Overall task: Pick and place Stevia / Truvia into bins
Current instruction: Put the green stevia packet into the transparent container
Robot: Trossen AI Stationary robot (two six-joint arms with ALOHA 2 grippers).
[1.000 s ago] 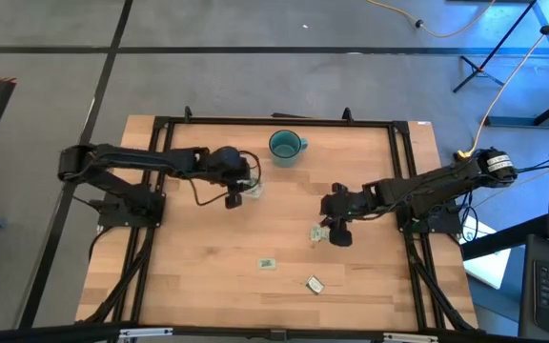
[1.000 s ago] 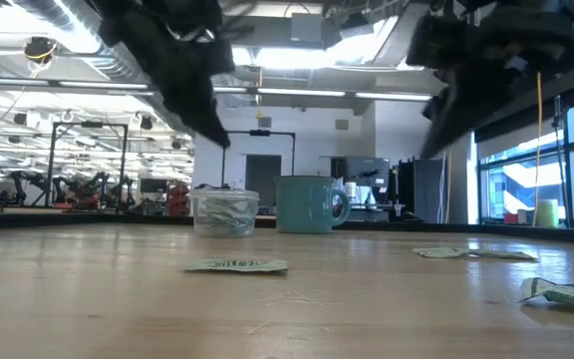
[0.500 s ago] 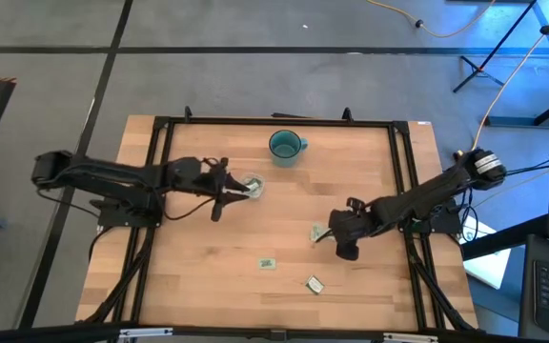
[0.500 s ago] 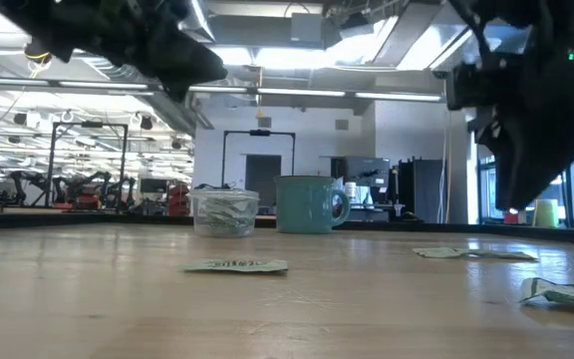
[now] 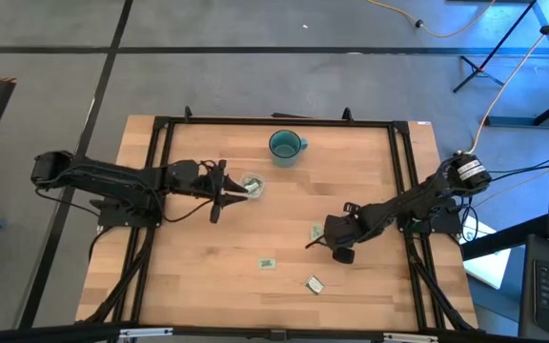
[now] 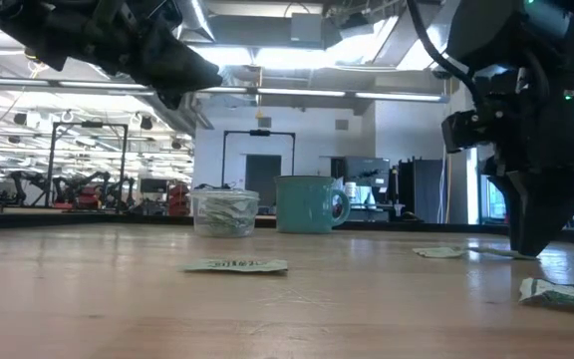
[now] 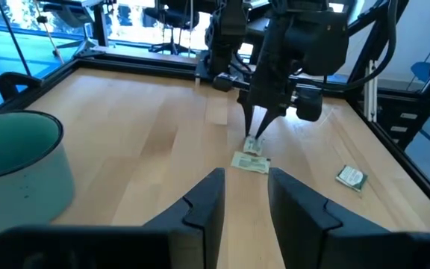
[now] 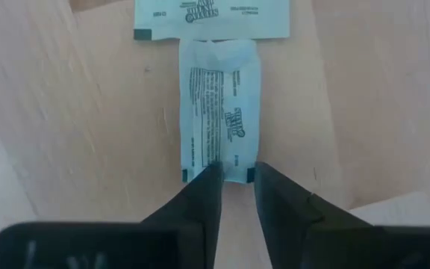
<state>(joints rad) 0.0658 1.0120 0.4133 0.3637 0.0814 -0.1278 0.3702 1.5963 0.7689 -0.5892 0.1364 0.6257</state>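
Stevia / Truvia packets, loose on the wooden surface point(image 5: 208, 276), listed near to far:

- Nearest packet point(image 5: 314, 283): lies flat toward the near edge, right of centre.
- Second packet point(image 5: 268, 263): flat, just left of the first and slightly farther, clear of both arms.
- Pair of packets point(image 5: 318, 232) at mid-depth on the right. In the right wrist view one packet point(image 8: 221, 121) lies lengthwise with another packet point(image 8: 211, 20) crosswise at its far end, the two touching.
- Right claw point(image 5: 311, 244): lowered to the surface at the pair; its fingers point(image 8: 200, 196) stand narrowly apart at either side of the lengthwise packet's near end, tips at the paper's edge. The packet is not pinched yet.
- Clear tub point(image 5: 252, 186): left of centre, farther back, with packets inside.
- Left claw point(image 5: 219, 193): above the surface just left of the tub, fingers point(image 7: 205, 205) parted, nothing between them.
- Teal mug point(image 5: 285, 146): beyond the tub, near the far edge.
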